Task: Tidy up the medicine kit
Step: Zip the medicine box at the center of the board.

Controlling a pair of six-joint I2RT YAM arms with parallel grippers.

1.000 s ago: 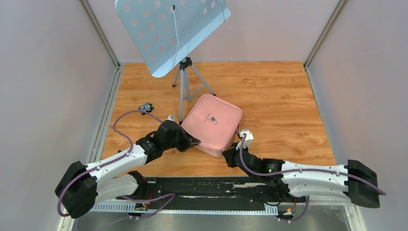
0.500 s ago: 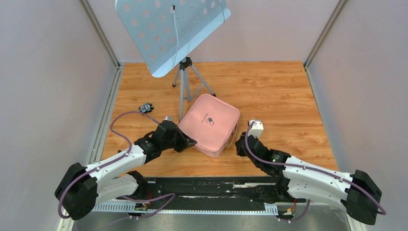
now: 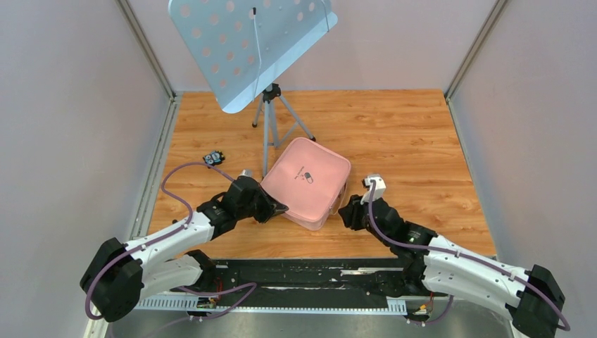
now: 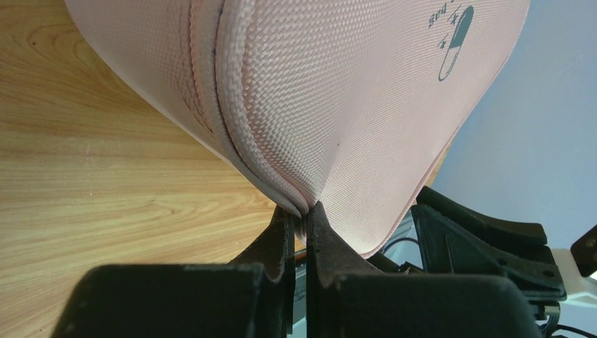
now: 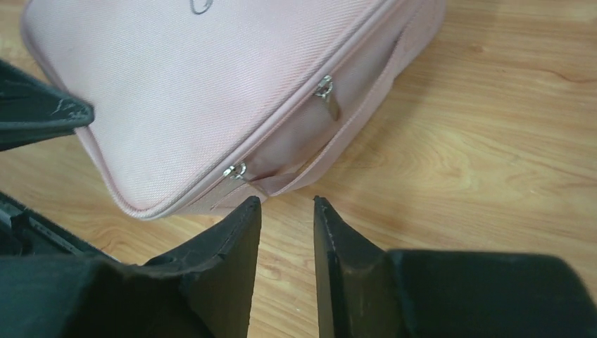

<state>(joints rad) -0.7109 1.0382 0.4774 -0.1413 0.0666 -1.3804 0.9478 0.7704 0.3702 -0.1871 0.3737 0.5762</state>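
The pink medicine kit (image 3: 306, 182) lies zipped shut on the wooden table, its pill logo facing up. My left gripper (image 3: 281, 209) is shut on the kit's near left corner seam (image 4: 301, 211), and the pink fabric (image 4: 338, 91) fills the left wrist view. My right gripper (image 3: 345, 211) stands open just off the kit's near right side, with only bare wood between its fingers (image 5: 286, 201). In the right wrist view the kit (image 5: 211, 77) shows two metal zip pulls (image 5: 326, 90) (image 5: 236, 171) on the side facing the open jaws.
A blue perforated music stand (image 3: 246, 49) on a tripod (image 3: 271, 120) stands just behind the kit. A small black object (image 3: 213, 158) lies near the left wall. Grey walls close in both sides, and a black rail (image 3: 317, 271) runs along the near edge.
The right gripper has opened and shifted up along the kit's right side. The kit slid slightly left and settled flatter. The left gripper keeps its hold on the corner.
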